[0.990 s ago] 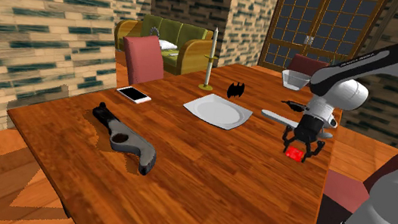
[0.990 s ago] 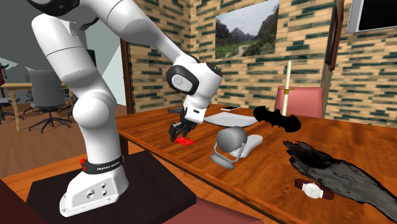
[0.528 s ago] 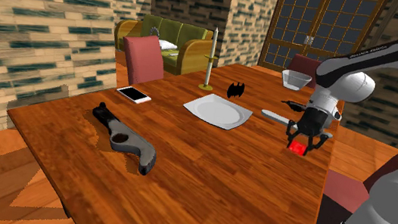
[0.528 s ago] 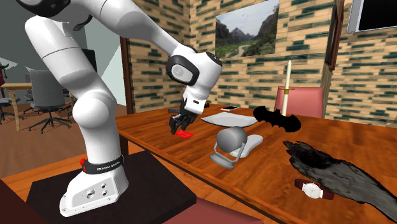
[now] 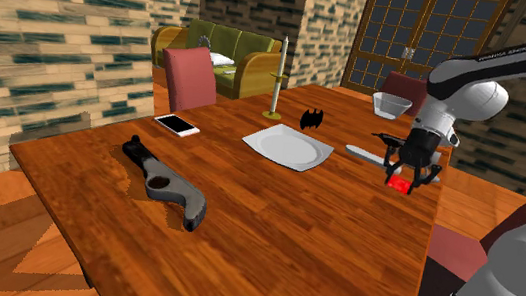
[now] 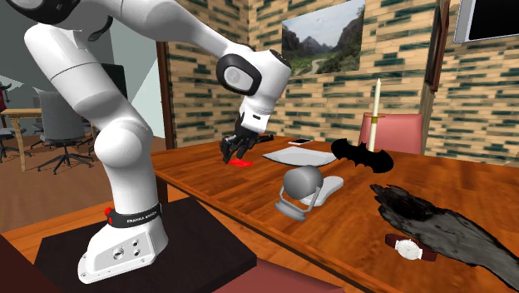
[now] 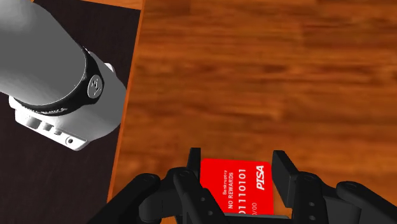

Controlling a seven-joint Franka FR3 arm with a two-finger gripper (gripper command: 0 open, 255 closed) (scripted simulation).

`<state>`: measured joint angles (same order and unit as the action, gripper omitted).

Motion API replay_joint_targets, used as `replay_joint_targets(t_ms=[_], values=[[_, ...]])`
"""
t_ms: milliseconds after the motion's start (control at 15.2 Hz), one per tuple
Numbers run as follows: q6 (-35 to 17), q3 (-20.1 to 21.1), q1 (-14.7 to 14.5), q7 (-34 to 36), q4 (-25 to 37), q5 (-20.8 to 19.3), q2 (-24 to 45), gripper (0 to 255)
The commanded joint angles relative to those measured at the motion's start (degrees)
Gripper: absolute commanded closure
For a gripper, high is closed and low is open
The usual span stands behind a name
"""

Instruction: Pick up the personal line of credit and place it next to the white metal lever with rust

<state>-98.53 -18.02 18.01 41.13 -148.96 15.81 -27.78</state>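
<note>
Wooden surface (image 5: 273,224) underneath; end effector (image 7: 236,162) clamped on the red card (image 7: 238,188) near the pale lever (image 5: 363,155). I'd lower it flat and release gently.

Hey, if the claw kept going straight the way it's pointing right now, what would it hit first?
Most likely the bare table. The claw points down at it with the red card clasped between its fingers, so the card's edge would probably touch the wood first.
</note>
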Motion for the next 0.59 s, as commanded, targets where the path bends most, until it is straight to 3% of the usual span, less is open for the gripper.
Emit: replay_joint_targets(t_ms=[0, 330, 528], values=[[1.65, 0.12, 0.12, 0.67, 0.9, -0.19, -0.86, 255], [5.14, 0.43, 0.18, 2.15, 3.28, -0.33, -2.29, 255], [2.82, 3.63, -2.41, 5.55, 3.1, 3.32, -1.59, 255]])
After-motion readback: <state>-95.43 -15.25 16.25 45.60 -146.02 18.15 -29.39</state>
